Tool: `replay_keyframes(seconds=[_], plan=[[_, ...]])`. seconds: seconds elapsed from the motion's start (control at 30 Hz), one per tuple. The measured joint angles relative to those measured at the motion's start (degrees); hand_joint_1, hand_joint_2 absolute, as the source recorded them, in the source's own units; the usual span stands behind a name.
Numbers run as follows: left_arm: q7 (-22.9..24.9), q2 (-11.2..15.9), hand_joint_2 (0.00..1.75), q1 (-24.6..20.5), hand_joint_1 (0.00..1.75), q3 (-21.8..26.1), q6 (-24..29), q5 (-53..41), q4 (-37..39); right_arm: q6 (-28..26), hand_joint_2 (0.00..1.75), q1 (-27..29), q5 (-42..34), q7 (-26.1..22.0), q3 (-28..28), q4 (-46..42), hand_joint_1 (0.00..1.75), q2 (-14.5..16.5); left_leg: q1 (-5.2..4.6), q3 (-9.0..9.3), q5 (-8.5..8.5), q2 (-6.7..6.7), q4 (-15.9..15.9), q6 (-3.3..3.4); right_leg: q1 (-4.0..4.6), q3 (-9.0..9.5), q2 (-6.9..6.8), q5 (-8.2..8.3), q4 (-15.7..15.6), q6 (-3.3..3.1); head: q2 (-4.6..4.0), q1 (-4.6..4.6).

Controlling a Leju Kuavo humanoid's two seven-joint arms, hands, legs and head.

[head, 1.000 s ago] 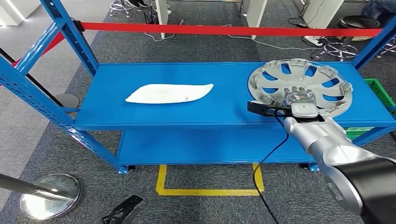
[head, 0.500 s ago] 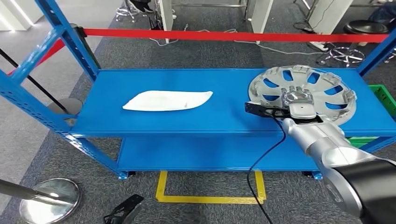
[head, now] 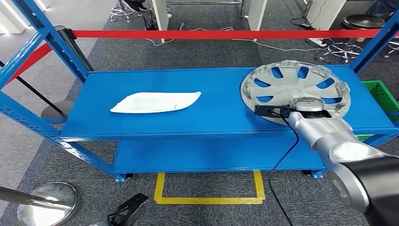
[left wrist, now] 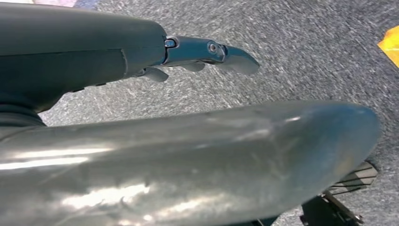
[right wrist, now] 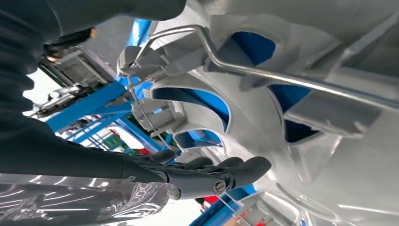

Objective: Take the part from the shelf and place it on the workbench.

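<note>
Silver spoked plastic hubcap (head: 295, 88) lies at the 2 o'clock end of the blue steel shelf (head: 221, 96).
Right hand (right wrist: 207, 173) reaches over its near rim, fingers pointing down over the upward-facing clip side; whether it grips, I cannot tell. Left hand (left wrist: 207, 52) hangs empty, fingers loosely extended.

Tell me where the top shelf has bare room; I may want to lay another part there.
The blue metal top shelf is bare between the flat white plastic piece and the silver round hubcap, and along its back edge behind the white piece. The right end is crowded: the hubcap fills it, with the right hand at its near rim.
</note>
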Motion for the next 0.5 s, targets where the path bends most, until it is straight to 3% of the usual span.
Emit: replay_keyframes(seconds=[0.3, 0.33, 0.43, 0.47, 0.5], plan=[[0.72, -0.47, 0.00, -0.14, 0.00, -0.34, -0.46, -0.84, 0.00, 6.48, 1.75, 0.56, -0.88, 1.55, -2.01, 0.25, 0.00, -0.41, -0.04, 0.52, -0.05, -0.02, 0.01, 0.04, -0.03, 1.01, -0.08, 0.22, -0.74, 0.30, 0.00, 0.01], [0.73, -0.51, 0.00, -0.14, 0.00, -0.37, -0.49, -0.86, 0.00, 6.61, 1.75, 0.58, -0.90, 1.55, -2.15, 0.26, 0.16, -0.46, -0.04, 0.57, -0.06, -0.02, 0.01, 0.06, -0.03, 1.08, -0.08, 0.24, -0.80, 0.33, 0.00, 0.01], [0.75, -0.55, 0.00, -0.18, 0.00, -0.44, -0.51, -0.92, 0.00, 7.13, 1.75, 0.62, -0.91, 1.39, -2.36, 0.26, 1.47, -0.58, -0.05, 0.63, -0.11, -0.02, 0.02, 0.15, -0.03, 1.20, -0.08, 0.25, -0.90, 0.36, 0.00, 0.01], [0.76, -0.55, 0.00, -0.19, 0.00, -0.46, -0.51, -0.93, 0.00, 7.17, 1.75, 0.63, -0.86, 1.17, -2.37, 0.26, 1.75, -0.59, -0.05, 0.66, -0.13, -0.02, 0.02, 0.19, -0.03, 1.25, -0.08, 0.25, -0.93, 0.37, 0.00, 0.01], [0.77, -0.55, 0.00, -0.20, 0.00, -0.48, -0.51, -0.93, 0.00, 7.04, 1.75, 0.67, -0.78, 0.85, -2.38, 0.26, 1.75, -0.60, -0.05, 0.70, -0.15, -0.02, 0.02, 0.23, -0.03, 1.31, -0.07, 0.25, -0.96, 0.38, 0.00, 0.01]])
